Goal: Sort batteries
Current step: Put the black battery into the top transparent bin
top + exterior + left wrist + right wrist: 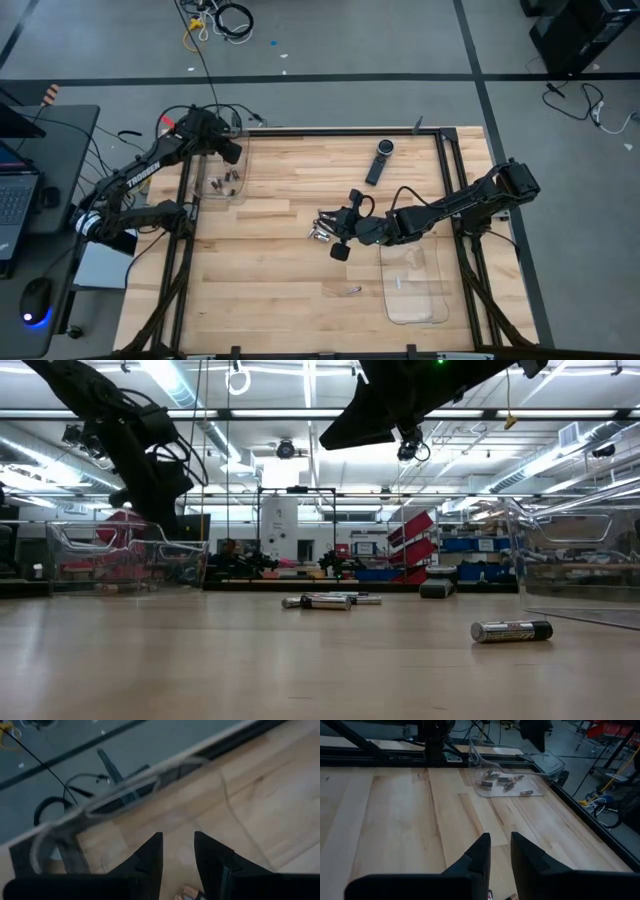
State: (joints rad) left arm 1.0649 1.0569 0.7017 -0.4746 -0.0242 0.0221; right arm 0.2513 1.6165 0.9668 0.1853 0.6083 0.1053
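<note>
High view: we see the left gripper [231,150] over the clear bin [222,182] at the tabletop's [280,250] left edge, several batteries [222,183] lying inside it. The right gripper [335,228] sits mid-tabletop just beside a small battery cluster [321,233]. One loose battery [352,291] lies nearer the front, and a second clear tray [415,285] on the right is empty. A black remote [379,160] lies toward the back.

Low view: the cluster [330,600] lies flat on the wood, a single battery [511,630] closer to the camera, on its side. Both arms hang overhead.

Left wrist view: the fingers [150,857] are spread with a clear gap, nothing between them, above the bin's curved wall [125,790].

Right wrist view: the fingers [480,855] stand slightly apart; they pinch nothing. Far bin [515,775] with batteries visible across the tabletop.
</note>
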